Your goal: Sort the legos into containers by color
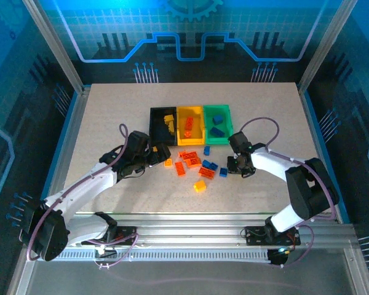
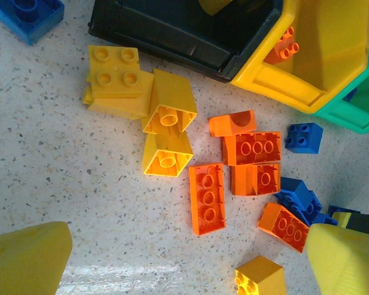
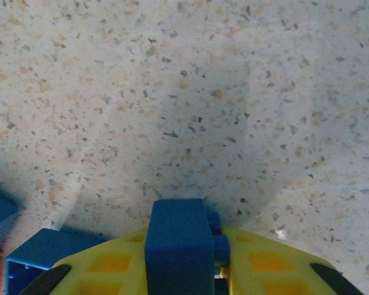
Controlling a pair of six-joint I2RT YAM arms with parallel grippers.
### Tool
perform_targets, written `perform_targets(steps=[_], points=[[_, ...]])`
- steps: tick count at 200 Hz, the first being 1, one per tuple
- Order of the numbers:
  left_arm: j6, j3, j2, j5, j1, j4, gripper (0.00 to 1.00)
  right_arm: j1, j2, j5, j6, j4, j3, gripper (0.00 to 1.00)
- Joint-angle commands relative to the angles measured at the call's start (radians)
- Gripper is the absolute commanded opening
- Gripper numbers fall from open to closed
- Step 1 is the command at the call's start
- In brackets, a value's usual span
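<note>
black plastic bin (image 1: 155, 126) is holding yellow lego bricks (image 1: 168, 121), yellow bin (image 1: 198, 117) two orange-red bricks (image 1: 188, 125), green bin (image 1: 227, 126) two blue bricks (image 1: 218, 118). left gripper (image 2: 184, 255) is hanging spread over loose bricks (image 2: 206, 196); right gripper (image 1: 237, 165) is clamping one blue brick (image 3: 177, 246).

The table (image 2: 61, 178) is matt, speckled, stone-like and finely grainy. The legos (image 2: 206, 198) are smooth hard plastic with a soft gloss (the blue lego (image 3: 178, 246) looks duller). The containers (image 2: 283, 86) are smooth, semi-glossy plastic. The left gripper (image 2: 184, 261) has matt yellow plastic fingers (image 2: 24, 261); the front rails (image 1: 190, 236) are ribbed bare metal
</note>
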Motion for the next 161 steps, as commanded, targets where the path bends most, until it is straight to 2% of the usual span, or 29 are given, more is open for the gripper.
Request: perform_targets(steps=[1,28,47,98,140,149,161], points=[[0.002,-0.016,0.013,0.019,0.011,0.006,0.99,-0.013,-0.05,0.004,-0.013,-0.016,0.021,0.25],[0.007,-0.017,0.018,0.023,0.014,0.008,0.99,-0.012,-0.143,-0.002,-0.046,-0.069,0.074,0.24],[0.006,-0.022,0.012,0.026,0.014,0.007,0.99,-0.004,-0.151,-0.017,-0.068,-0.09,0.2,0.26],[0.004,-0.043,-0.022,0.041,0.014,-0.003,0.99,-0.011,0.138,0.038,-0.052,-0.078,0.511,0.28],[0.014,-0.045,-0.056,0.046,0.016,-0.027,0.99,-0.036,0.37,0.088,-0.045,-0.141,0.74,0.29],[0.015,-0.047,-0.063,0.046,0.017,-0.026,0.99,-0.042,0.396,0.083,-0.044,-0.151,0.772,0.32],[0.017,-0.051,-0.066,0.046,0.019,-0.025,0.99,-0.041,0.41,0.077,-0.044,-0.165,0.806,0.41]])
